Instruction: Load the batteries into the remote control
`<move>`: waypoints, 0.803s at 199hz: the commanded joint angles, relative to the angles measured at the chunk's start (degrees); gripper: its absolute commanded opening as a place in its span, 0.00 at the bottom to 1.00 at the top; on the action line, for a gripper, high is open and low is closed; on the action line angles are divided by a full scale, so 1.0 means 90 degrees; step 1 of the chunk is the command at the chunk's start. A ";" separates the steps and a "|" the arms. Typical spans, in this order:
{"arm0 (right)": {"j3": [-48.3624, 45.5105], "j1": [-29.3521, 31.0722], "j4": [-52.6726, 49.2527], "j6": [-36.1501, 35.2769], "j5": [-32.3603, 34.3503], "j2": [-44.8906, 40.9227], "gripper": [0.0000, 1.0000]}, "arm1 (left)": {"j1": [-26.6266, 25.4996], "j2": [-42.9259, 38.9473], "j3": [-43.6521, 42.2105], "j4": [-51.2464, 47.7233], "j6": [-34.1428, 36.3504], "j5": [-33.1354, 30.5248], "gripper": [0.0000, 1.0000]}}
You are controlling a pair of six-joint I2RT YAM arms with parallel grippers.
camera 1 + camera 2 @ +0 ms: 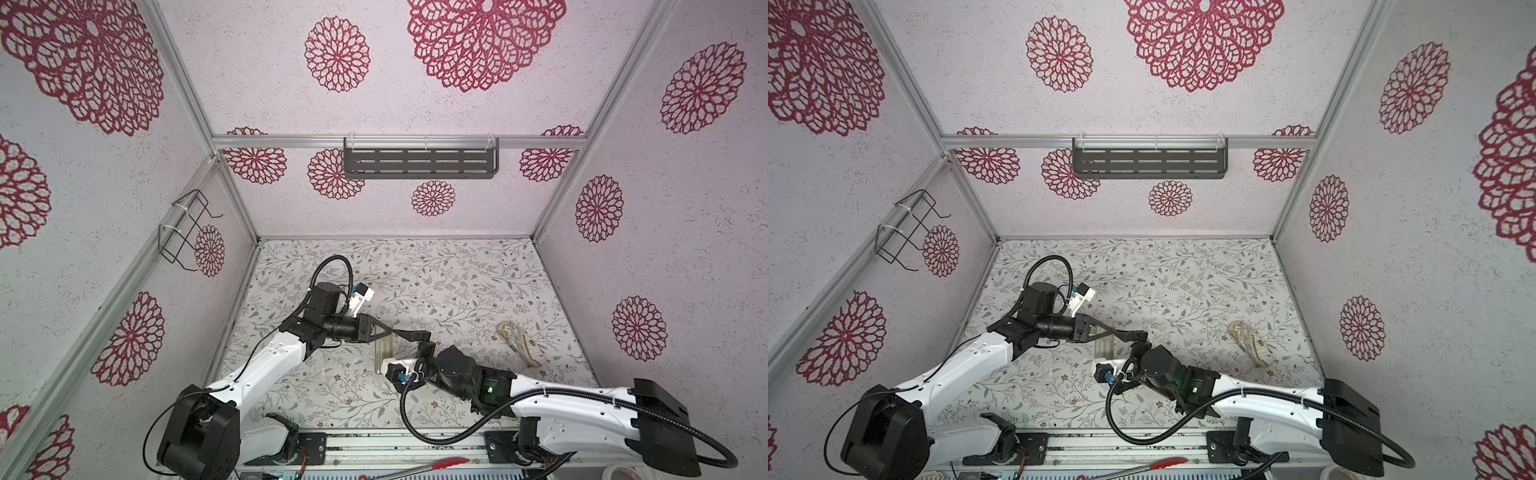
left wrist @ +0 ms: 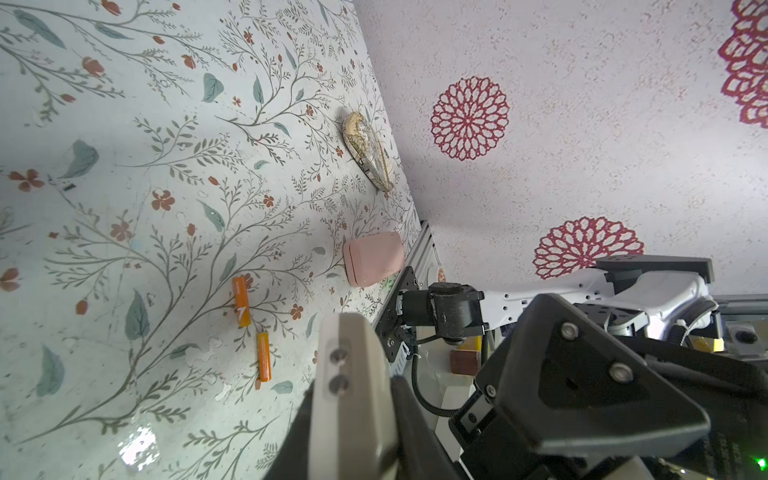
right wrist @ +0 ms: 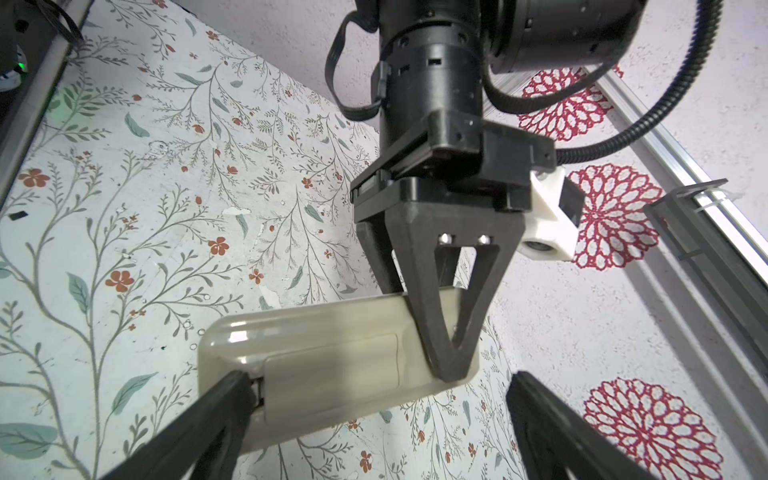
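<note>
Grip comes first: near the middle of both top views the left gripper point(image 1: 386, 331) is clamped shut on the remote control point(image 1: 382, 351). The remote hangs clear of the table point(image 1: 457, 282), its long axis running from 12 to 6 o'clock and its beige back turned toward the right arm, with the battery cover point(image 3: 332, 370) in place. At 3 o'clock of that grip the right gripper point(image 3: 378, 380) stands wide open and empty. One fingertip point(image 3: 243, 384) appears to touch the seam at the cover's end, and the other is off past the remote's held end. Sliding the cover along the long axis seems the step in hand. Only the left wrist view shows the batteries point(image 2: 241, 301), lying nearly end to end on the table near a pink pad point(image 2: 374, 258). I judge that spot to be about 4 o'clock from the remote, under the right arm, which is the nearer one.
</note>
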 commanded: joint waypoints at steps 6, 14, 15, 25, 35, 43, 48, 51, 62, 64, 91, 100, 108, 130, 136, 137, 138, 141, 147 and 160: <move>0.0046 -0.0060 0.0664 -0.0148 0.0628 -0.0246 0.99 | -0.0080 0.0051 0.0115 -0.0219 -0.0018 0.0471 0.00; 0.0036 -0.0041 0.0689 -0.0149 0.0638 -0.0247 0.99 | -0.0079 0.0053 0.0115 -0.0218 -0.0022 0.0476 0.00; 0.0036 -0.0045 0.0692 -0.0149 0.0639 -0.0257 0.99 | -0.0079 0.0057 0.0115 -0.0220 -0.0020 0.0476 0.00; 0.0026 -0.0040 0.0713 -0.0149 0.0639 -0.0262 0.99 | -0.0079 0.0056 0.0107 -0.0219 -0.0026 0.0476 0.00; 0.0017 -0.0029 0.0731 -0.0147 0.0639 -0.0266 0.99 | -0.0079 0.0058 0.0106 -0.0210 -0.0021 0.0480 0.00; 0.0017 -0.0023 0.0747 -0.0145 0.0642 -0.0274 0.99 | -0.0075 0.0060 0.0110 -0.0211 -0.0022 0.0471 0.00; 0.0007 -0.0016 0.0752 -0.0158 0.0639 -0.0277 0.99 | -0.0079 0.0061 0.0115 -0.0213 -0.0025 0.0479 0.00; 0.0007 -0.0004 0.0761 -0.0157 0.0647 -0.0285 0.99 | -0.0079 0.0061 0.0114 -0.0213 -0.0019 0.0485 0.00; -0.0003 0.0008 0.0780 -0.0161 0.0661 -0.0304 0.99 | -0.0071 0.0061 0.0115 -0.0211 -0.0021 0.0485 0.00; -0.0010 0.0003 0.0786 -0.0164 0.0659 -0.0312 0.99 | -0.0072 0.0061 0.0108 -0.0208 -0.0018 0.0485 0.00; -0.0051 0.0037 0.0838 -0.0197 0.0712 -0.0374 0.99 | -0.0077 0.0052 0.0105 -0.0210 -0.0020 0.0479 0.00; -0.0059 0.0038 0.0865 -0.0214 0.0736 -0.0384 0.99 | -0.0070 0.0051 0.0105 -0.0204 -0.0020 0.0476 0.00; -0.0080 0.0057 0.0891 -0.0227 0.0756 -0.0393 0.99 | -0.0062 0.0051 0.0105 -0.0213 -0.0023 0.0476 0.00; -0.0107 0.0082 0.0936 -0.0260 0.0797 -0.0421 0.99 | -0.0062 0.0049 0.0096 -0.0207 -0.0020 0.0467 0.00; -0.0115 0.0086 0.0961 -0.0271 0.0821 -0.0425 0.99 | -0.0068 0.0041 0.0095 -0.0209 -0.0020 0.0474 0.00; -0.0118 0.0086 0.0965 -0.0273 0.0823 -0.0428 0.99 | -0.0064 0.0041 0.0095 -0.0211 -0.0019 0.0475 0.00; -0.0119 0.0087 0.0966 -0.0275 0.0824 -0.0425 0.99 | -0.0062 0.0041 0.0096 -0.0212 -0.0018 0.0475 0.00; -0.0120 0.0099 0.0976 -0.0281 0.0825 -0.0431 0.99 | -0.0063 0.0040 0.0096 -0.0208 -0.0026 0.0473 0.00; -0.0130 0.0100 0.0986 -0.0281 0.0825 -0.0438 0.99 | -0.0060 0.0041 0.0096 -0.0213 -0.0021 0.0475 0.00; -0.0149 0.0125 0.1005 -0.0285 0.0830 -0.0447 0.99 | -0.0060 0.0041 0.0096 -0.0213 -0.0018 0.0474 0.00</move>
